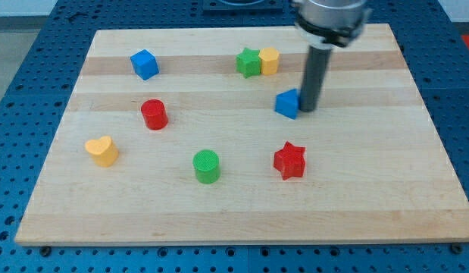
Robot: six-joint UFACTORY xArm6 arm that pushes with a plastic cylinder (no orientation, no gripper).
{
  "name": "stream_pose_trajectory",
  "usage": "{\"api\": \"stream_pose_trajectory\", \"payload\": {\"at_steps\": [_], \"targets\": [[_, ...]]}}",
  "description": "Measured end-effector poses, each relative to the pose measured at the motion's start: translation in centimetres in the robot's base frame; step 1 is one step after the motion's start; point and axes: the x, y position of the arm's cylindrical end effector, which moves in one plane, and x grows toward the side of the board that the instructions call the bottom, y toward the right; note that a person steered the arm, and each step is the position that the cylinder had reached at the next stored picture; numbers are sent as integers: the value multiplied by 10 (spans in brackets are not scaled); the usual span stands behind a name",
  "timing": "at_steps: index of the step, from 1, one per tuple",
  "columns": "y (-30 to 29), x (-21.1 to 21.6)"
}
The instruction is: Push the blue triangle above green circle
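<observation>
My tip (307, 108) touching the blue triangle's (287, 104) right side (view's right), green circle (207, 166) well below-left.

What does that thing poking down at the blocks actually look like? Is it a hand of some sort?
No hand: my tip is the lower end of a plain, straight dark rod. Above it sits a wider, blurred grey round mount. No cables or markings are visible.

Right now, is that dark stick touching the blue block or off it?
Touching, it seems: my tip sits against the blue triangle's right side with no visible gap.
</observation>
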Motion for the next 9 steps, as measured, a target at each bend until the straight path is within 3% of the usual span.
{"api": "stream_pose_trajectory", "payload": {"at_steps": [2, 3, 4, 7, 9], "targets": [[-111, -26], [-112, 21], [-109, 40], [-11, 58], [-67, 71]]}}
